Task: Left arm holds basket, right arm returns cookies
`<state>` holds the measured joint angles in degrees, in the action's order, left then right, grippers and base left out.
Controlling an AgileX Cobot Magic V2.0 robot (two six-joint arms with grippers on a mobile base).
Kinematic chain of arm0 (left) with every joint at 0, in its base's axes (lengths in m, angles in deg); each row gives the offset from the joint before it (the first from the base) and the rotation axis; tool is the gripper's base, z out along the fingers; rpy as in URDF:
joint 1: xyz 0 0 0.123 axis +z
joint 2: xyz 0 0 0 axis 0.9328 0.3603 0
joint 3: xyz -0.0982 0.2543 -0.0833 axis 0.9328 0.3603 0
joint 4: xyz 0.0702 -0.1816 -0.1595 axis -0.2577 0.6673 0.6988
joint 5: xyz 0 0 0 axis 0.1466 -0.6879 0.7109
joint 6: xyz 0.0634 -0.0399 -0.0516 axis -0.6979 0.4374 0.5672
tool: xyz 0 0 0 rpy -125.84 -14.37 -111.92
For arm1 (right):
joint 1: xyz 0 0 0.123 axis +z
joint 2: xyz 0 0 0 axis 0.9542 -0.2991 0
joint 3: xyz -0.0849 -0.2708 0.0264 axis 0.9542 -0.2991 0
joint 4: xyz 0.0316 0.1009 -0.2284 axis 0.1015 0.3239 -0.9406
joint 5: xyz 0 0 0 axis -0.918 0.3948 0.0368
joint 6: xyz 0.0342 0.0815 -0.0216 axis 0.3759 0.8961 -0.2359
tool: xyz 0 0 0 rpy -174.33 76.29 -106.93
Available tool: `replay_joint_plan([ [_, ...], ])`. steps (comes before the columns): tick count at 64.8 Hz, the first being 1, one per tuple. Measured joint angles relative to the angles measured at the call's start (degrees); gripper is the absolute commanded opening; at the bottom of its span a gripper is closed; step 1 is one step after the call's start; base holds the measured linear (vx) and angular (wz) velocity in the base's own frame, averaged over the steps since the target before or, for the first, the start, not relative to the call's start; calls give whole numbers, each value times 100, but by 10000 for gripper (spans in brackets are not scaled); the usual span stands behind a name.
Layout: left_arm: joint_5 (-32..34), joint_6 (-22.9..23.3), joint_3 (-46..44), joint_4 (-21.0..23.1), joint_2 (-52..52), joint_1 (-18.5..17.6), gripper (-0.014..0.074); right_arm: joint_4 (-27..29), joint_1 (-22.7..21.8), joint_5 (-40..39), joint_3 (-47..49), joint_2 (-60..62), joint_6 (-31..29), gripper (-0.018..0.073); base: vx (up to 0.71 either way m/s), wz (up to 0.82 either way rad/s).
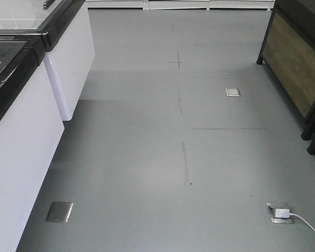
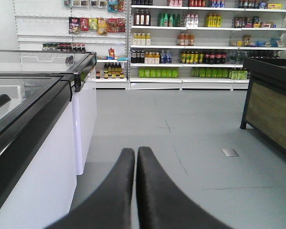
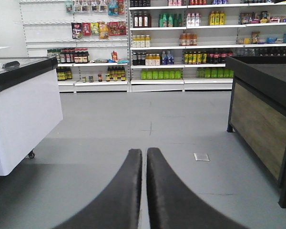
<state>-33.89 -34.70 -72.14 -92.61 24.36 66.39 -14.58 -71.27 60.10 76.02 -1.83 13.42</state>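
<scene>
The basket and the cookies are out of view in every frame. My left gripper (image 2: 136, 151) is shut, its two black fingers pressed together with nothing between them, pointing down the shop aisle beside the white freezer (image 2: 43, 176). In the right wrist view my right gripper (image 3: 144, 152) is also shut and holds nothing, aimed along the grey floor toward the far shelves (image 3: 181, 47). Neither arm shows in the front-facing view, which has only floor and furniture.
White chest freezers with black rims (image 1: 21, 136) line the left side. A dark wood-panelled counter (image 1: 296, 63) stands on the right. Metal floor plates (image 1: 59, 211) (image 1: 232, 92) and a floor socket with a white plug and cable (image 1: 281, 212) lie on the grey floor. Stocked shelves (image 2: 190, 43) close the far end.
</scene>
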Motion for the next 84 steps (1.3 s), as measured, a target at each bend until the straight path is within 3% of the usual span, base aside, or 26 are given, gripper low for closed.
replay_joint_plan([
  [16,35,0,-139,0,0,0,-6,0,0,0,0,0,0,-11,0,0],
  [33,-211,0,-1116,0,81,0,-6,0,0,0,0,0,0,-11,0,0],
  [57,-1647,0,-2733,0,2101,0,-6,0,0,0,0,0,0,-11,0,0],
  [84,-1873,0,-2821,0,2765,0,-2,0,0,0,0,0,0,-11,0,0],
])
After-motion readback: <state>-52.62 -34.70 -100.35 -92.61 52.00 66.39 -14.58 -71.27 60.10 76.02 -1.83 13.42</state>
